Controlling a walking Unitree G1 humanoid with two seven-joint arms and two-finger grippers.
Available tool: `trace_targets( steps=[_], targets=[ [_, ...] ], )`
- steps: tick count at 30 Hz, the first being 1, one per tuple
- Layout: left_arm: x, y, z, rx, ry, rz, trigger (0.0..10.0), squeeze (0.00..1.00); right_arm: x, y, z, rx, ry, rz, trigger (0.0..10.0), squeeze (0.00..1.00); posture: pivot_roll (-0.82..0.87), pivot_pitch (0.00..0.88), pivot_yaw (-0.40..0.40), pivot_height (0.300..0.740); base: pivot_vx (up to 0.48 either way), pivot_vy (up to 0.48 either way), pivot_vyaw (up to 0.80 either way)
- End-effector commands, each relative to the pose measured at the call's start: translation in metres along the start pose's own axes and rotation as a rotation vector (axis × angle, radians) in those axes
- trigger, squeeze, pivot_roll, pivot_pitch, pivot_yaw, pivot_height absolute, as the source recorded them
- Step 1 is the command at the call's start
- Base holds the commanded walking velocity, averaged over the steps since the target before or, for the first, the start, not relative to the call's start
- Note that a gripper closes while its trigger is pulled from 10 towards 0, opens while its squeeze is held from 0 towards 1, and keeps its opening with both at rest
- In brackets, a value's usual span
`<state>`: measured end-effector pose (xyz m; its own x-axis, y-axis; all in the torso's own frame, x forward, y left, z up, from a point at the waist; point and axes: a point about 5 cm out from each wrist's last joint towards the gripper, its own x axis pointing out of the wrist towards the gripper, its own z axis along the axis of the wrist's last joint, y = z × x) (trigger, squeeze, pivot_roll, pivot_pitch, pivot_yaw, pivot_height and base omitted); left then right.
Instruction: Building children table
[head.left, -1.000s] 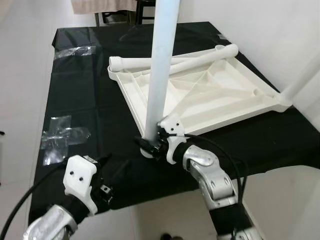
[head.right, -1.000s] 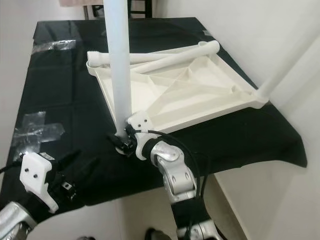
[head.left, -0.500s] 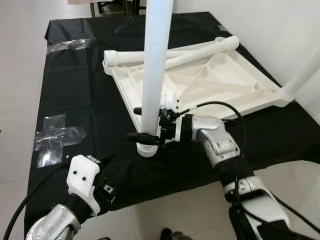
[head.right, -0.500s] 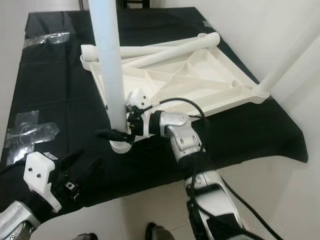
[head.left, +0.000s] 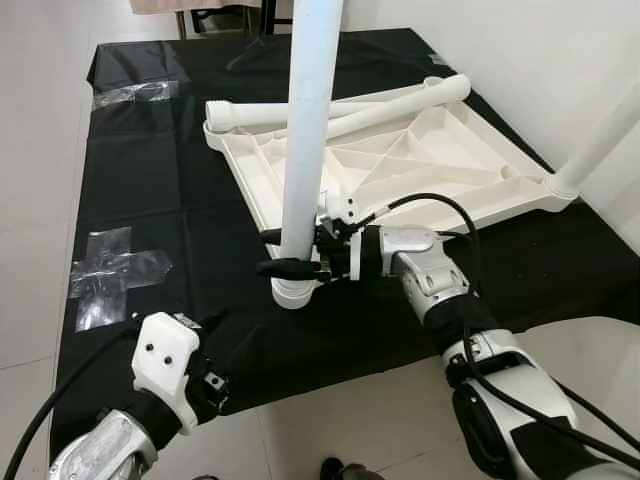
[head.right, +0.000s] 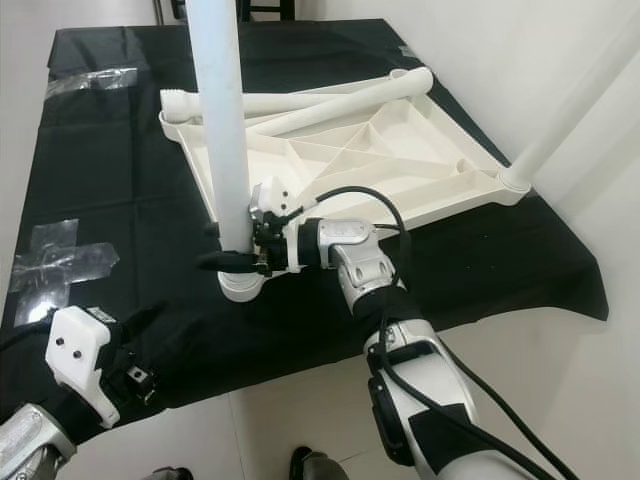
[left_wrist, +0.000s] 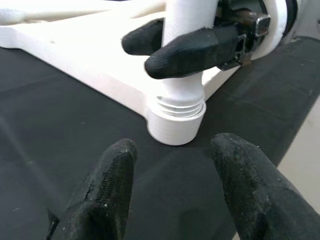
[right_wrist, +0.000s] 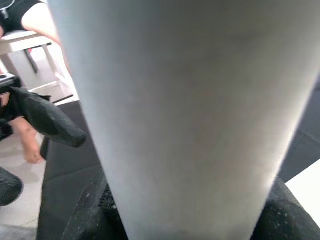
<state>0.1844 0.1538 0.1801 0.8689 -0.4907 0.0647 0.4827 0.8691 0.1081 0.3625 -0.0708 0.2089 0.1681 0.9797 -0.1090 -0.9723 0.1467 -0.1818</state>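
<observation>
Fingers (left_wrist: 200, 47) of right gripper (head.left: 290, 255) apparently clamp upright leg (head.left: 305, 150); left gripper (left_wrist: 172, 185) open nearby.

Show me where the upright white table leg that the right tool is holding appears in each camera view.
Left eye view: the leg stands at centre, the right tool clamped near its base.
Right eye view: the leg is left of centre.
Left wrist view: its lower end enters the corner socket.
Right wrist view: the leg is a close blur.
Shared landmark: the black cloth.
</observation>
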Motion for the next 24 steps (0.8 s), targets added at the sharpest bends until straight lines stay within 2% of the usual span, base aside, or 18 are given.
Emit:
trace_targets(
  steps=[1,2,3,4,5,6,7,9,13,15,16,17,18,19,20,21,22,24],
  targets=[
    [-0.004,-0.001,0.001,0.012,0.02,-0.004,10.0,0.0,-0.026,-0.005,-0.031,0.084,0.085,-0.222,0.0,0.0,0.2,0.232,-0.13,0.74,0.0,0.0,0.0],
    [-0.006,0.0,0.002,0.015,0.02,0.006,10.0,0.0,-0.04,0.0,-0.051,0.131,0.159,-0.421,0.0,0.0,0.2,0.24,-0.129,0.74,0.0,0.0,0.0],
    [-0.006,0.0,0.002,0.015,0.02,0.006,10.0,0.0,-0.04,0.0,-0.051,0.131,0.159,-0.421,0.0,0.0,0.2,0.24,-0.129,0.74,0.0,0.0,0.0],
    [-0.008,0.002,0.002,0.017,0.022,0.014,10.0,0.0,-0.052,0.006,-0.069,0.167,0.244,-0.627,0.0,0.0,0.2,0.245,-0.125,0.74,0.0,0.0,0.0],
    [-0.008,0.002,0.002,0.017,0.022,0.014,10.0,0.0,-0.052,0.006,-0.069,0.167,0.244,-0.627,0.0,0.0,0.2,0.245,-0.125,0.74,0.0,0.0,0.0],
    [-0.01,0.004,0.002,0.015,0.023,0.023,10.0,0.0,-0.06,0.019,-0.081,0.188,0.304,-0.804,0.0,0.0,0.19,0.247,-0.123,0.74,0.0,0.0,0.0],
    [-0.01,0.004,0.002,0.015,0.023,0.023,10.0,0.0,-0.06,0.019,-0.081,0.188,0.304,-0.804,0.0,0.0,0.19,0.247,-0.123,0.74,0.0,0.0,0.0],
    [-0.012,0.005,0.002,0.009,0.026,0.025,10.0,0.0,-0.047,0.06,-0.081,0.16,0.304,-0.809,0.0,0.0,0.19,0.252,-0.112,0.74,0.0,0.0,0.0],
    [-0.011,0.004,0.003,-0.001,0.02,0.013,10.0,0.0,-0.038,0.065,-0.074,0.136,0.279,-0.769,0.0,0.0,0.19,0.242,-0.106,0.74,0.0,0.0,0.0],
    [-0.009,0.004,0.003,0.002,0.019,0.009,10.0,0.0,-0.033,0.051,-0.071,0.123,0.277,-0.745,0.0,0.0,0.19,0.235,-0.106,0.74,0.0,0.0,0.0],
    [-0.009,0.004,0.003,0.002,0.019,0.009,10.0,0.0,-0.033,0.051,-0.071,0.123,0.277,-0.745,0.0,0.0,0.19,0.235,-0.106,0.74,0.0,0.0,0.0],
    [-0.009,0.005,0.003,0.003,0.018,0.009,10.0,0.0,-0.031,0.048,-0.068,0.13,0.275,-0.733,10.0,0.0,0.19,0.232,-0.109,0.74,0.0,0.0,0.0],
    [-0.008,0.005,0.003,0.003,0.018,0.009,10.0,0.0,-0.027,0.047,-0.063,0.146,0.247,-0.718,10.0,0.0,0.19,0.227,-0.11,0.74,0.0,0.0,0.0],
    [-0.007,0.005,0.003,0.002,0.017,0.009,10.0,0.0,-0.023,0.046,-0.056,0.162,0.211,-0.674,10.0,0.74,0.19,0.227,-0.11,0.74,0.0,0.0,0.0],
    [-0.007,0.005,0.003,0.002,0.017,0.009,10.0,0.0,-0.023,0.046,-0.056,0.162,0.211,-0.674,10.0,0.74,0.19,0.227,-0.11,0.74,0.0,0.0,0.0],
    [-0.007,0.005,0.002,0.001,0.016,0.007,10.0,0.0,-0.016,0.043,-0.044,0.189,0.122,-0.58,10.0,1.0,0.19,0.223,-0.111,0.74,0.0,0.0,0.0],
    [-0.007,0.005,0.002,0.001,0.016,0.007,10.0,0.0,-0.016,0.043,-0.044,0.189,0.122,-0.58,10.0,1.0,0.19,0.223,-0.111,0.74,0.0,0.0,0.0],
    [-0.006,0.004,0.002,-0.003,0.015,0.003,10.0,0.0,-0.011,0.047,-0.016,0.146,-0.037,-0.42,10.0,1.0,0.19,0.216,-0.111,0.74,0.0,0.0,0.0]
  ],
)
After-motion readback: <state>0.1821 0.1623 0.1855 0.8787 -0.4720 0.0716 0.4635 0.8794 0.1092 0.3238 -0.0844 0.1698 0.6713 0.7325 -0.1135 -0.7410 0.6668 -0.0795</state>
